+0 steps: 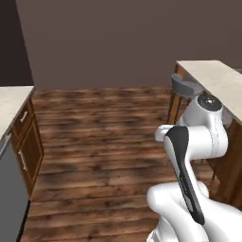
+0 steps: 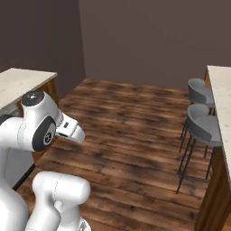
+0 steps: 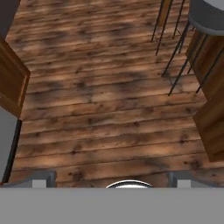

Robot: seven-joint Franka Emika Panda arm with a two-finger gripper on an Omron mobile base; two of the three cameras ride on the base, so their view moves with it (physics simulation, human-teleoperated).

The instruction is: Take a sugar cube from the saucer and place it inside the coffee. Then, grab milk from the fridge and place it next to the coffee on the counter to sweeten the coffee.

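Observation:
My gripper [image 3: 111, 180] hangs over bare wooden floor [image 3: 105, 100], open, its two fingertips [image 3: 43, 179] far apart and nothing between them. The counter [image 1: 12, 101], a beige speckled worktop over brown drawers with silver bar handles, stands at the left; it appears again as the counter [image 2: 22, 81] at the left of the right base view. The sugar cube, saucer, coffee, milk and fridge are out of view.
A second pale-topped counter [image 1: 217, 80] runs along the right, with grey stools [image 2: 203, 124] on thin dark legs tucked against it. A grey appliance front [image 1: 9, 189] sits under the left counter. Open wooden floor [image 1: 104, 137] lies between the two counters.

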